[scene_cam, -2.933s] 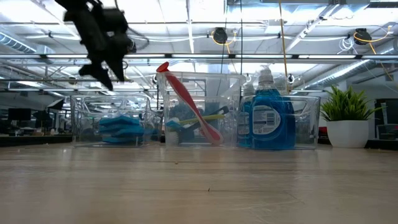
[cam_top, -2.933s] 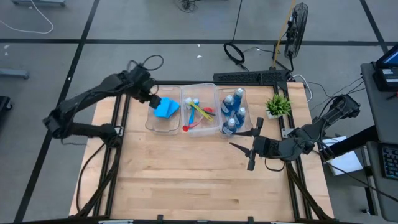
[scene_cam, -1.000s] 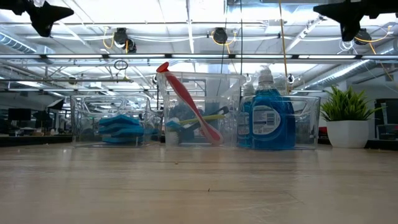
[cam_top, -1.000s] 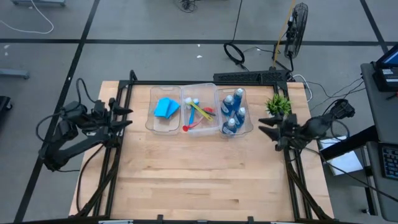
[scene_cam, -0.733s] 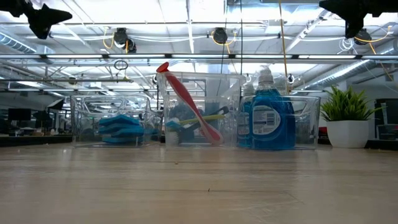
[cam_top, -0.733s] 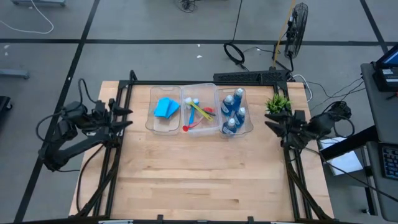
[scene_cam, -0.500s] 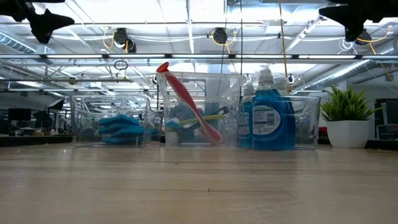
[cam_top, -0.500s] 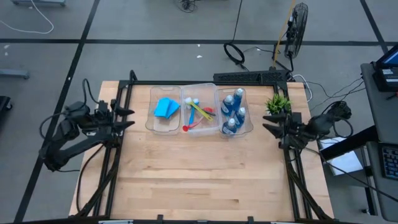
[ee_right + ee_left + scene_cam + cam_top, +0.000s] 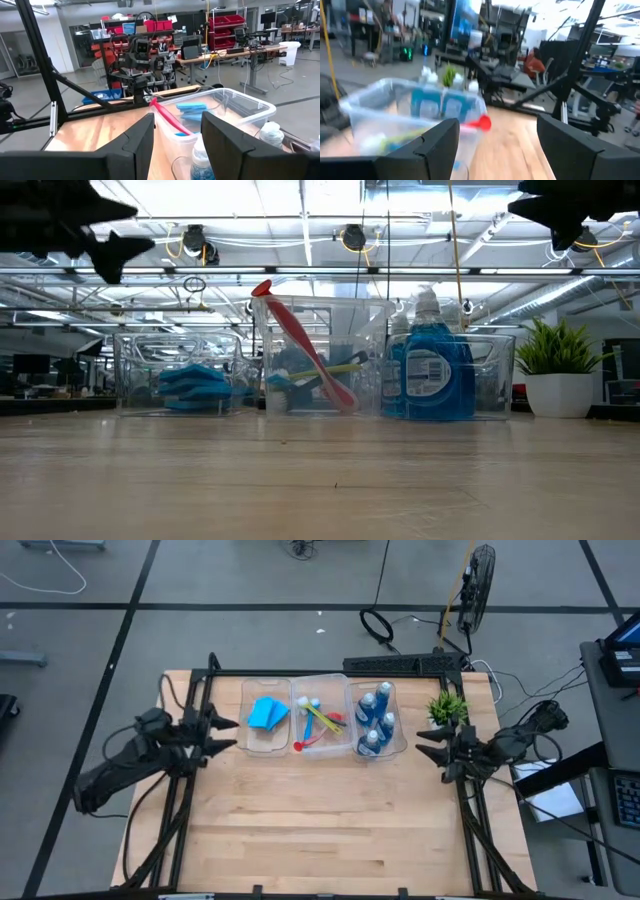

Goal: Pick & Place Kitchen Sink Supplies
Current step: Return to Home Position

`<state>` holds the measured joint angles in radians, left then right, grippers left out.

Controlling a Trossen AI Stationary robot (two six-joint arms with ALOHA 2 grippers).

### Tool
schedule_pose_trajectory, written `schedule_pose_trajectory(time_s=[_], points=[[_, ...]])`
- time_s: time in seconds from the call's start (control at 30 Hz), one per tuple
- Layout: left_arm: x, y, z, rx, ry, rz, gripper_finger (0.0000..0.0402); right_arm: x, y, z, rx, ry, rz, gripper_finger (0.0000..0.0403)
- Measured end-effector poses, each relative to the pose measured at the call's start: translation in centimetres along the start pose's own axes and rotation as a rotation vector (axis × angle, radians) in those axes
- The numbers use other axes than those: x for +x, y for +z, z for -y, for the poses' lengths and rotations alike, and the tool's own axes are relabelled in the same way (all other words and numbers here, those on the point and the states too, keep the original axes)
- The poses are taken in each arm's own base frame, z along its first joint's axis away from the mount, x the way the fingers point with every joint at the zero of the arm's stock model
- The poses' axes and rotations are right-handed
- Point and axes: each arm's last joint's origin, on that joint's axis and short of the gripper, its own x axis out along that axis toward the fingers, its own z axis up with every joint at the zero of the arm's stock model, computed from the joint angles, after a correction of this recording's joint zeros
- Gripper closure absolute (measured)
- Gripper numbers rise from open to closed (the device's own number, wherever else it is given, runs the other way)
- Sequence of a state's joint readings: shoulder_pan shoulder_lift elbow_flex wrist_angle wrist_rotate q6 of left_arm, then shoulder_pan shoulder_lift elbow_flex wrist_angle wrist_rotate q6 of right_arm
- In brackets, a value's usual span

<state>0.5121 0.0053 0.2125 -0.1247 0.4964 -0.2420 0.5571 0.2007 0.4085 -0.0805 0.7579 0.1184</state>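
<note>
Three clear bins stand side by side at the table's far middle. The left bin holds light-blue sponges [image 9: 265,713], the middle one brushes [image 9: 320,721], the right one blue bottles [image 9: 376,720]. A red brush [image 9: 300,340] leans aslant in the middle bin, its round end above the rim. My left gripper [image 9: 230,734] hovers open at the table's left edge, just left of the sponge bin, pointing level toward the bins. My right gripper [image 9: 426,752] hovers open at the right edge, near the bottle bin. Neither holds anything.
A small green potted plant [image 9: 447,707] stands at the far right, close behind my right gripper. Black frame rails [image 9: 190,780] run along the table's left and right sides. The bare wooden tabletop [image 9: 320,820] stretches from the bins to the near edge.
My left gripper has risen and moved away from the sponge bin, staying open. The bins and their contents have not moved.
</note>
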Motion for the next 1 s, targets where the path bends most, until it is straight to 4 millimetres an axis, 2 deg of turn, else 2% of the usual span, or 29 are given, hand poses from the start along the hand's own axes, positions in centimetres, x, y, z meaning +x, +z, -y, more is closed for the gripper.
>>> schedule_pose_trajectory(time_s=[0.17,0.33,0.5,0.7,0.87,1.0], points=[[0.3,-1.4,0.0,-0.050,-0.023,-0.088,0.0133,0.2,-0.1,-0.1,-0.006,-0.026,-0.006,0.0250],[0.3,-2.1,0.2,-0.019,-0.002,-0.153,0.0133,0.5,-0.3,-0.1,-0.016,-0.130,-0.016,0.0250],[0.4,-2.5,0.4,0.055,0.011,-0.178,0.0133,1.0,-0.8,-0.5,-0.046,-0.134,-0.047,0.0250],[0.4,-2.7,0.3,0.084,0.058,-0.195,0.0133,1.4,-2.8,-0.7,-0.020,-0.105,-0.017,0.0250],[0.4,-2.7,0.3,0.085,0.049,-0.195,0.0133,0.7,-4.0,0.1,0.066,-0.092,0.033,0.0250],[0.4,-2.7,0.4,0.098,0.014,-0.199,0.0133,0.0,-4.3,0.4,0.119,0.059,0.065,0.0250]])
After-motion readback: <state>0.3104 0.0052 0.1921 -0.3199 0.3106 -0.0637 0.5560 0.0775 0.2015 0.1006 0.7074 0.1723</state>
